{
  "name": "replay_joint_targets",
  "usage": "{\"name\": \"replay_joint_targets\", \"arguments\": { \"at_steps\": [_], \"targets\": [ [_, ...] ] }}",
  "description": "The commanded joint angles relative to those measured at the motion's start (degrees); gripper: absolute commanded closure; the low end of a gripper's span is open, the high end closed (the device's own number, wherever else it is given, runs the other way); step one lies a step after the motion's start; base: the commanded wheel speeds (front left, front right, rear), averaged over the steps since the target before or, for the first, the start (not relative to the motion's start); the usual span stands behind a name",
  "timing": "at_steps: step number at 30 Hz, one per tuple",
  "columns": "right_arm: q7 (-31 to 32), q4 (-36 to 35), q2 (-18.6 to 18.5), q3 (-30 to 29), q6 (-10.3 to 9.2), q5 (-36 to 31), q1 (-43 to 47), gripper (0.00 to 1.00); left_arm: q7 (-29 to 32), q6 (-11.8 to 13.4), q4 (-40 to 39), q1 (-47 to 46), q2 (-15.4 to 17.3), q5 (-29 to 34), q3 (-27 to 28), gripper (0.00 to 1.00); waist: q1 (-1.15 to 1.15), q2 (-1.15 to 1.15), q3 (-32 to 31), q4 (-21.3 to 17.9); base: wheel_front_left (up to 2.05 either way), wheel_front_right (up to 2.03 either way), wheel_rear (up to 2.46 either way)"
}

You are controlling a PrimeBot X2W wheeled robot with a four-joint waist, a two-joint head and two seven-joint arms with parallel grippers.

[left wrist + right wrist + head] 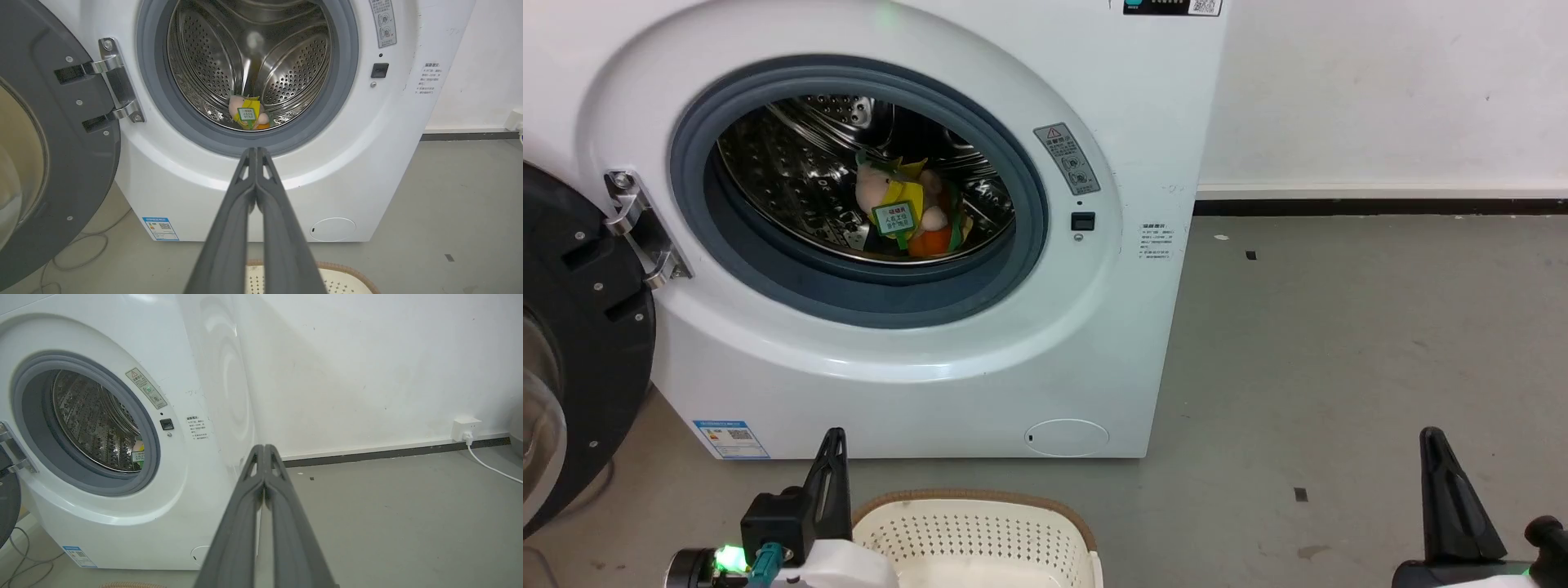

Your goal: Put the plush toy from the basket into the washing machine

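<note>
Closest to my head camera, the left gripper (834, 443) and the right gripper (1432, 443) stand at the lower corners, fingers pointing up. The cream basket (972, 496) sits on the floor (1339, 367) just right of the left one. My wrist cameras make plain what the head camera leaves unclear: each pair of dark fingers is pressed together right to the tips, with nothing between them.

Beyond the basket stands the white washing machine (1094, 343), its black door (580, 327) wide open on the left. The plush toy (905, 208) lies at the bottom of the steel drum (792, 171), inside the grey ring (1025, 245). Its pink figure in yellow rests against the orange bun, with a green tag on its front.

From the left wrist I look straight into the drum, the toy sitting just above the closed fingertips. From the right wrist, off to the right, I catch a sliver of yellow and the tag past the ring. That view also takes in a wall socket (466, 428) and a white cable (492, 468) at the far right.
</note>
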Motion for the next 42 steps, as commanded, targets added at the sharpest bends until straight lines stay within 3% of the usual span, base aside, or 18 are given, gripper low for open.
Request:
{"name": "replay_joint_targets", "arguments": {
  "at_steps": [1, 42],
  "targets": [
    [0.4, 0.2, 0.0, 0.2, 0.00, -0.5, -0.7, 1.00, 0.4, -0.3, -0.7, 0.1, -0.1, 0.3, 0.1, 1.00, 0.01, 0.00, 0.0, 0.0, 0.00, 0.00, 0.00],
    [5.1, 0.7, 0.0, 2.2, -0.02, -4.8, -3.1, 1.00, 5.1, -1.8, -5.0, 0.5, -0.8, 1.7, 1.2, 1.00, 0.01, 0.00, 0.3, -0.1, 0.00, 0.00, 0.00]
  ]
}}
